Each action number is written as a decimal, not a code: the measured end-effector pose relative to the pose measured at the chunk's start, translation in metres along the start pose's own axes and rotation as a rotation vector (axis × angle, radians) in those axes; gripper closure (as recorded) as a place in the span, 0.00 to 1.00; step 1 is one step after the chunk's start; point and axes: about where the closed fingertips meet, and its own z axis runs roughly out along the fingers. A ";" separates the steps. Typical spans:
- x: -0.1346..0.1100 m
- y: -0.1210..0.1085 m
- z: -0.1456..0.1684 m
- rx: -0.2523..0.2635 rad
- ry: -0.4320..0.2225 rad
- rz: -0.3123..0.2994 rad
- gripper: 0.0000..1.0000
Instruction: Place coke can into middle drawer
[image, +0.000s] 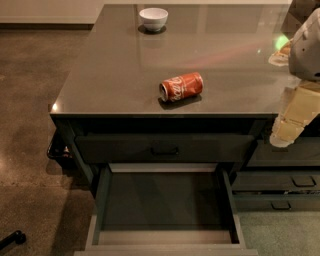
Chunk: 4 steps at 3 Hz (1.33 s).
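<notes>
The coke can (181, 87) is red with white script and lies on its side on the grey countertop (115, 75), near the front edge. The middle drawer (165, 200) is pulled open below it, with a dark flat floor and paler rims. The drawer holds nothing that I can see. My gripper (284, 137) hangs at the right edge of the view, its cream-coloured fingers pointing down beside the counter's front right. It is well to the right of the can and apart from it.
A white bowl (153, 19) stands at the back of the countertop. A closed top drawer with a black bar handle (165, 149) sits above the open one. Narrower drawers with loop handles (303, 181) are at the right. Brown floor lies to the left.
</notes>
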 end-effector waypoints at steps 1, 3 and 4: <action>0.000 0.000 0.000 0.000 0.000 0.000 0.00; -0.011 -0.066 0.055 0.020 -0.062 -0.058 0.00; -0.011 -0.066 0.055 0.020 -0.062 -0.058 0.00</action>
